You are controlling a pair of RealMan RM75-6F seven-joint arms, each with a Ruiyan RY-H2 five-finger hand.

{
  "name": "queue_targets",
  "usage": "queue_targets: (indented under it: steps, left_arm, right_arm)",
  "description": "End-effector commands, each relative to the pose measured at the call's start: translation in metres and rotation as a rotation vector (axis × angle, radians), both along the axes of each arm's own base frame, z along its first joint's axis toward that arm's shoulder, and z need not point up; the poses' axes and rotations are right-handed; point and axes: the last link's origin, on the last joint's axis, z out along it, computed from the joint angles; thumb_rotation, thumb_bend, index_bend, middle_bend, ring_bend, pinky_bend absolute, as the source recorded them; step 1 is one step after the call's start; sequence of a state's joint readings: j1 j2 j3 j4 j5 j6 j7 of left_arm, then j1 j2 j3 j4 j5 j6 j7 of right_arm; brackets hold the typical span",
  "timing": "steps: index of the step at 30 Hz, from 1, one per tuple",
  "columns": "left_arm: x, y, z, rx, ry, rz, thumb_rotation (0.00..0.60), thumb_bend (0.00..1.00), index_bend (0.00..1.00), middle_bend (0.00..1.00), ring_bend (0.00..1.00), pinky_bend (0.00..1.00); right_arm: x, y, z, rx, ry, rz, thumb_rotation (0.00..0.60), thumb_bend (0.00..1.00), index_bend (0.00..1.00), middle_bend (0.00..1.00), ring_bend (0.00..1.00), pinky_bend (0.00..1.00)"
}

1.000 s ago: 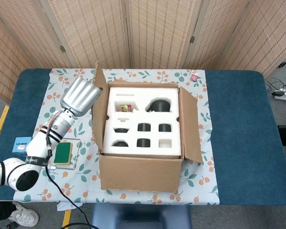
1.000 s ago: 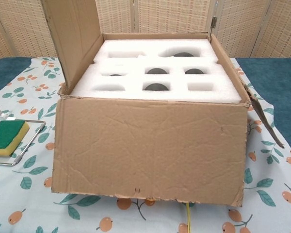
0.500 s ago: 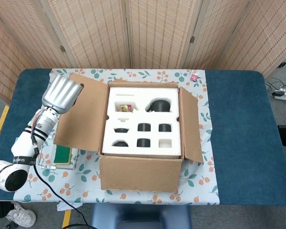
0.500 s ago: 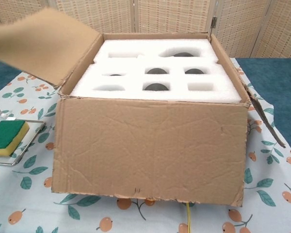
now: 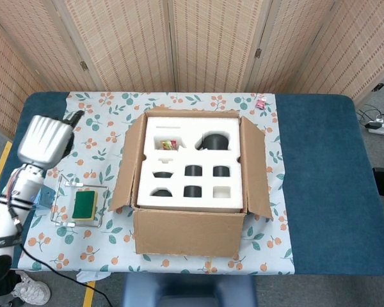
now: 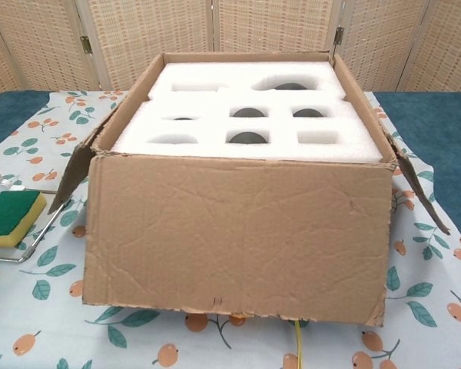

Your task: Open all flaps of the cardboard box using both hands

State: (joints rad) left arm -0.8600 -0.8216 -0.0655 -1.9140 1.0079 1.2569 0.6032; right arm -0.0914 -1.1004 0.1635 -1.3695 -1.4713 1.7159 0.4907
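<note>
Head view: cardboard box (image 5: 189, 220) mid-counter, left flap (image 5: 127, 167) folded outward. Left hand (image 5: 45, 139) holds nothing, fingers loosely extended (back of hand showing), well left of box. Right hand unseen.

The cardboard box (image 6: 238, 231) stands open on the fruit-print cloth (image 6: 38, 307) — white foam insert (image 6: 250, 142) filling it, side flaps hanging outward. A green-and-yellow sponge (image 6: 11, 217) lies in a wire tray (image 6: 42, 231) to its left.
</note>
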Motion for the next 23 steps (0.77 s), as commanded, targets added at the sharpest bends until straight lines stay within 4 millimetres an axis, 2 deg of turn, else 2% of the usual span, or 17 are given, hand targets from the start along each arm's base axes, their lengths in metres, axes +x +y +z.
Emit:
queue_targets:
  steps: [1,3,4,7,10,12,14,17,23]
  left_arm:
    - [-0.078,-0.084,-0.004,0.092,-0.209,0.117,0.6,0.6,0.02,0.13,0.04,0.1]
    - [-0.103,-0.11,-0.008,0.109,-0.279,0.187,0.6,0.6,0.02,0.1,0.01,0.02]
    - [-0.119,-0.126,-0.012,0.111,-0.321,0.235,0.6,0.6,0.02,0.1,0.0,0.01]
    - [-0.152,-0.155,-0.021,0.097,-0.405,0.284,0.6,0.6,0.05,0.1,0.01,0.0]
    - [-0.183,-0.174,-0.03,0.145,-0.449,0.274,0.6,0.6,0.09,0.1,0.02,0.0]
    - [-0.196,-0.184,-0.037,0.178,-0.428,0.268,0.6,0.6,0.09,0.1,0.02,0.0]
    - [-0.202,-0.19,-0.046,0.159,-0.383,0.272,0.6,0.6,0.09,0.1,0.02,0.0]
    - [-0.195,-0.193,-0.047,0.134,-0.436,0.226,0.6,0.6,0.09,0.1,0.03,0.0]
    - [-0.195,-0.197,-0.047,0.105,-0.444,0.24,0.6,0.6,0.08,0.1,0.03,0.0]
  right_arm:
    - [0.005,-0.001,-0.011,0.048,0.054,-0.041,0.241,0.34,0.15,0.0,0.0,0.0]
    - [0.006,-0.003,-0.017,0.083,0.076,-0.067,0.242,0.34,0.15,0.0,0.0,0.0]
    - [0.007,-0.004,-0.021,0.103,0.093,-0.086,0.241,0.34,0.15,0.0,0.0,0.0]
    - [0.01,-0.009,-0.031,0.142,0.152,-0.118,0.245,0.34,0.15,0.0,0.0,0.0]
    - [0.015,-0.01,-0.041,0.178,0.201,-0.139,0.264,0.34,0.15,0.0,0.0,0.0]
    - [0.021,-0.011,-0.046,0.189,0.207,-0.128,0.278,0.34,0.15,0.0,0.0,0.0]
    - [0.027,-0.011,-0.051,0.202,0.21,-0.108,0.282,0.34,0.15,0.0,0.0,0.0]
    - [0.031,-0.007,-0.056,0.225,0.21,-0.095,0.282,0.34,0.15,0.0,0.0,0.0]
    - [0.041,-0.001,-0.062,0.253,0.206,-0.074,0.282,0.34,0.15,0.0,0.0,0.0]
